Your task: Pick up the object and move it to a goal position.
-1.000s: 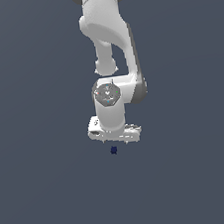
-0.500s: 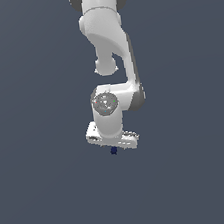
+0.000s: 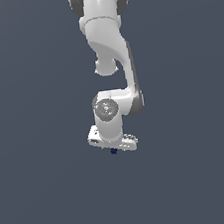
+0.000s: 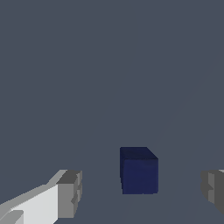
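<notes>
A white robot arm [image 3: 109,59] hangs from the twelve o'clock edge of the exterior view, reaching down toward the middle of the scene. Compared with one second ago, the arm has come lower: back then the gripper [image 3: 113,145] hovered with a clear gap above the cube [image 3: 113,151], and half a second ago that gap had nearly closed. Now the gripper body sits right over the cube, so that only a dark navy speck peeks out at its six o'clock side. The cube itself appears to be in the same spot as before.

In the wrist view the gripper [image 4: 142,192] is spread wide. One grey fingertip [image 4: 70,193] stands at about eight o'clock of the picture and the other at about four o'clock, with the cube [image 4: 139,171] between them. It touches neither, and lies roughly midway between the two.

The desk [image 3: 48,182] is a flat, uniform slate-grey surface that fills both views completely. No edge, wall, corner or horizon shows anywhere, so its limits cannot be told from here. Apart from a few faint pale streaks in the wrist view, the grey runs unbroken around the arm and cube toward three, six and nine o'clock.
</notes>
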